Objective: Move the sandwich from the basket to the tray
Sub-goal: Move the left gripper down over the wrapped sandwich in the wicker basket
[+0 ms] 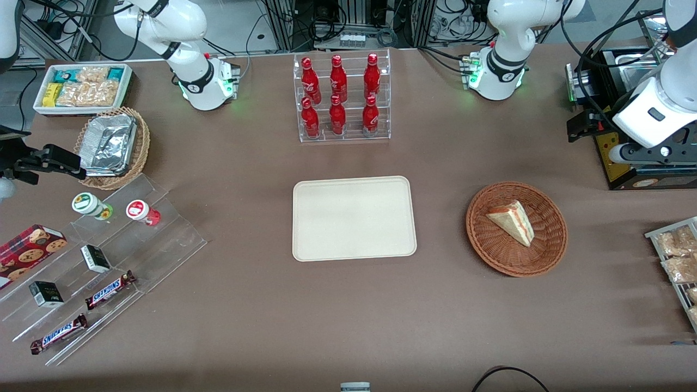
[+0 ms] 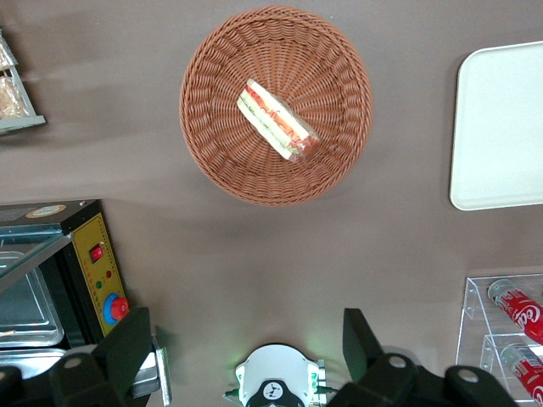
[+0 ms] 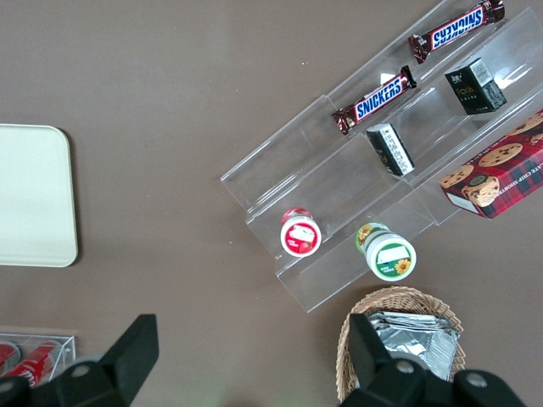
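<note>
The sandwich (image 1: pixel 512 221) (image 2: pixel 278 121), a pale bread wedge with red and green filling, lies in the round reddish-brown wicker basket (image 1: pixel 493 250) (image 2: pixel 212 144). The flat cream tray (image 1: pixel 354 218) (image 2: pixel 501 127) rests beside the basket, toward the parked arm's end, and holds nothing. My gripper (image 1: pixel 640 155) (image 2: pixel 246 326) hangs high above the table at the working arm's end, farther from the front camera than the basket. Its fingers (image 2: pixel 127 339) stand wide open with nothing between them, well apart from the sandwich.
A black machine with a yellow panel (image 1: pixel 621 158) (image 2: pixel 93 271) stands under the gripper. A clear rack of red bottles (image 1: pixel 340 98) (image 2: pixel 513 326) sits farther back than the tray. A wire rack of snack packets (image 1: pixel 675 256) (image 2: pixel 8 93) lies at the working arm's end.
</note>
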Controlling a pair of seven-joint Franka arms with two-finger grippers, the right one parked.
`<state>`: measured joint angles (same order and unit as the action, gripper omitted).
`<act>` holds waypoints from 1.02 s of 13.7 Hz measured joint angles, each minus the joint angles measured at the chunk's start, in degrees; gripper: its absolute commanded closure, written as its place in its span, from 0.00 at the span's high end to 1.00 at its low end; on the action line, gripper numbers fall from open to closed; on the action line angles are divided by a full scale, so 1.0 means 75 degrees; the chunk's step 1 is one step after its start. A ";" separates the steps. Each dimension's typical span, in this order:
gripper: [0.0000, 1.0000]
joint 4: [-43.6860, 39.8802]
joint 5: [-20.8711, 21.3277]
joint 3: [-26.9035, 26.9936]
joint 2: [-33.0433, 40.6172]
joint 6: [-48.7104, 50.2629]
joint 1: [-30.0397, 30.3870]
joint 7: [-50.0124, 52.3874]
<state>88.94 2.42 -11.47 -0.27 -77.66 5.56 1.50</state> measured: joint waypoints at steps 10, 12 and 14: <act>1.00 0.1259 -0.0028 -0.0001 -0.0132 -0.1405 -0.0001 0.0000; 1.00 0.1788 -0.0028 -0.0001 -0.0154 -0.2045 -0.0001 0.0000; 1.00 0.2339 -0.0027 0.0002 -0.0176 -0.2777 0.0004 0.0000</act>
<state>106.48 2.22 -11.46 -1.59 -98.48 5.59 1.51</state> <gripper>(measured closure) 0.000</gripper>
